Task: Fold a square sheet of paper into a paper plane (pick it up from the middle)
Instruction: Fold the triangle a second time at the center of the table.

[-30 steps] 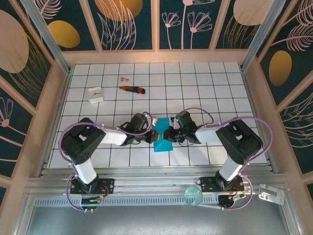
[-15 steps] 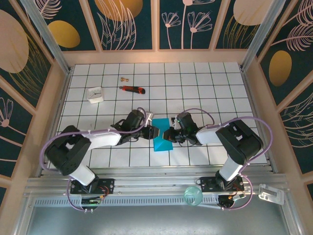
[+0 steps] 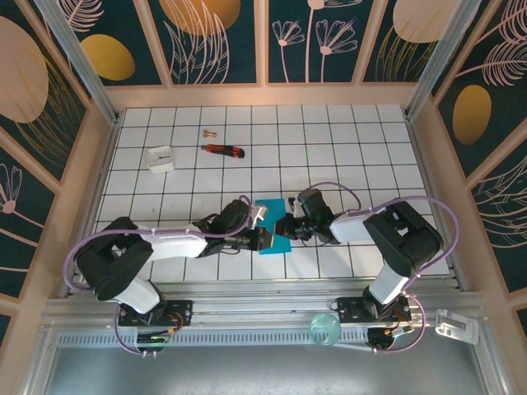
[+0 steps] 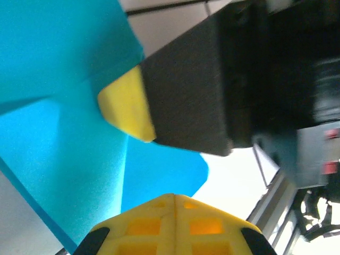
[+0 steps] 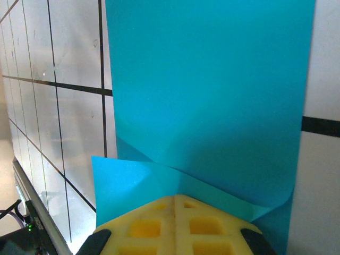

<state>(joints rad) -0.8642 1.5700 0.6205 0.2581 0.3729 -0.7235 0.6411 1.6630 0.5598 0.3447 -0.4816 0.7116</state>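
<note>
Near centre, right claw (image 5: 175,198) pinches teal paper (image 5: 212,79); shut left claw (image 4: 173,197) perhaps touches it.

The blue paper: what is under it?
Under the blue paper lies the white tiled table; its black lines run in beneath the paper's edge. The tiles right below are covered, so whether anything small hides there cannot be seen.

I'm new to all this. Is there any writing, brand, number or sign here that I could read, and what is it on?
No text can be read in any of the views.
White block: a dark mark on top, too small to read.
Utility knife: red and black; any lettering is too small to make out.
Teal sheet of paper: plain, no print.
</note>
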